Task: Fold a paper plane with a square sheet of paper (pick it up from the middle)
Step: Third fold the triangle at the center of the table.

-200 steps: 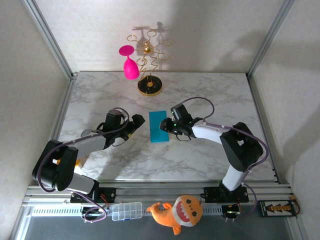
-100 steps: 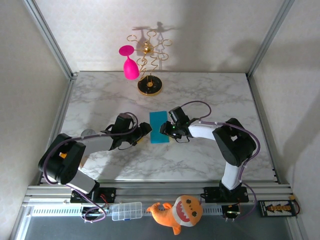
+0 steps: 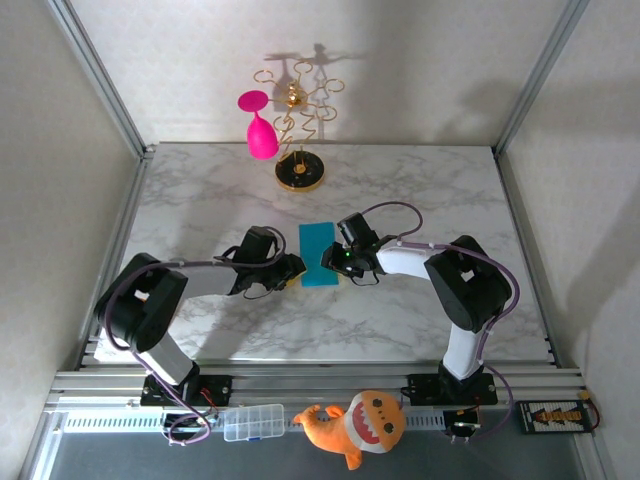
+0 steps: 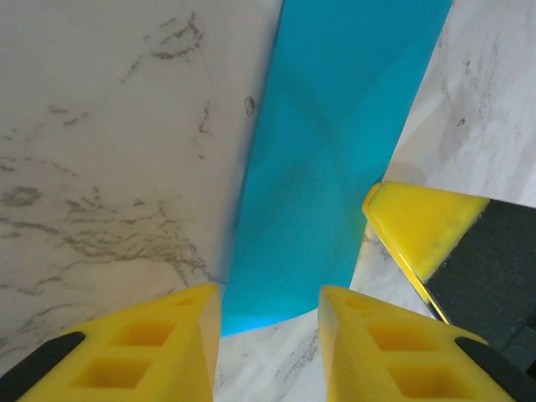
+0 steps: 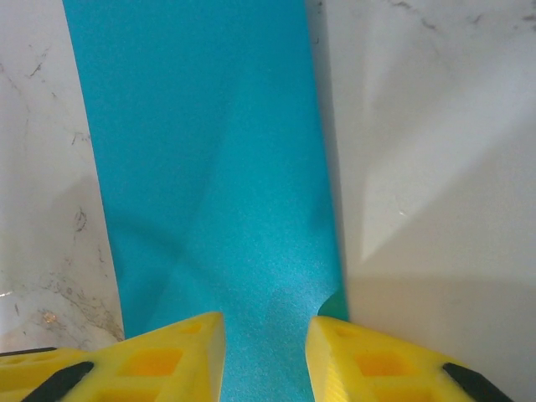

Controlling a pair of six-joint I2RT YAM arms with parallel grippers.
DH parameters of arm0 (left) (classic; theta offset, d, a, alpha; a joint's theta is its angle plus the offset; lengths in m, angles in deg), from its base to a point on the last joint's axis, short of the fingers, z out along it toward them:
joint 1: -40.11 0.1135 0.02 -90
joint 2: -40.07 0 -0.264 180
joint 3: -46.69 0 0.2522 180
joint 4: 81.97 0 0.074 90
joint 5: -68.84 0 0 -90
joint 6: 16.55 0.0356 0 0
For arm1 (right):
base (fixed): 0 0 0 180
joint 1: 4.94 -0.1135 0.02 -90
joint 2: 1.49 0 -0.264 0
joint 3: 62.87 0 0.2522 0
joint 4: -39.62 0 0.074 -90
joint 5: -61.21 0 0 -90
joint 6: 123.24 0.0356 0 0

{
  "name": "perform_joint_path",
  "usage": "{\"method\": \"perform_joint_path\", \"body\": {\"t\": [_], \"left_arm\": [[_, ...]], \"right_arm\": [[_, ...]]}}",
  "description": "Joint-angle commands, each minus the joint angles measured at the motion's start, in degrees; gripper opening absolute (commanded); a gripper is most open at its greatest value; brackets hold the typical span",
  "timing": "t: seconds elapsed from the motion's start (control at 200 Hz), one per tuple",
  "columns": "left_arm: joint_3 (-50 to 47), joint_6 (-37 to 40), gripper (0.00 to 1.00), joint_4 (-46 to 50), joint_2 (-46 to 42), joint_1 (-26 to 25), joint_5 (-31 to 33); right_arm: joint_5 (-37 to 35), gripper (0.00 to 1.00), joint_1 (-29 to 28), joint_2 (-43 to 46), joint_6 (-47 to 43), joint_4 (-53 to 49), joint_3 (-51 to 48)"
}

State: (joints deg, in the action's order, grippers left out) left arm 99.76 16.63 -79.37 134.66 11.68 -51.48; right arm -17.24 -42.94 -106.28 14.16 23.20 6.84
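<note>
Marble table (image 3: pixel 190 200) centre: left gripper (image 4: pixel 270 295) being brought in, narrowing astride near end of turquoise sheet (image 3: pixel 318 250); right gripper (image 5: pixel 264 325) narrow; grips unconfirmable; fold pending.

Top view: fixed high above and behind the arm bases (image 3: pixel 450 385), tilted down across the whole marble bench (image 3: pixel 200 200) to the back wall. It is far enough off to take in both arms entire.
Left wrist view: rides the left arm, looks steeply down past the left claw (image 4: pixel 270 314) from very close to the bench.
Right wrist view: rides the right arm, looks steeply down past the right claw (image 5: pixel 265 343), equally close.
Shared: all three frame the turquoise paper (image 3: pixel 319 250) mid-bench. The left wrist view also catches a yellow finger (image 4: pixel 419 222) of the right claw at its right edge.
</note>
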Motion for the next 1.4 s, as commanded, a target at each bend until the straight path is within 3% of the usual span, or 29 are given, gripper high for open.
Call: {"method": "perform_joint_path", "body": {"t": [0.0,0.671,1.392], "left_arm": [[2.0,1.8,0.35,2.5,1.2,-0.4,0.1],[3.3,2.0,0.32,0.5,4.8,-0.5,-1.8],[2.8,2.9,0.3,-1.8,2.2,0.9,-5.5]], "right_arm": [[-1.5,0.33,0.2,-2.8,0.5,-5.1,-0.5],[-0.4,0.33,0.2,-3.2,0.6,-4.3,-0.6],[-0.4,0.33,0.2,-3.2,0.9,-4.0,-1.0]]}}
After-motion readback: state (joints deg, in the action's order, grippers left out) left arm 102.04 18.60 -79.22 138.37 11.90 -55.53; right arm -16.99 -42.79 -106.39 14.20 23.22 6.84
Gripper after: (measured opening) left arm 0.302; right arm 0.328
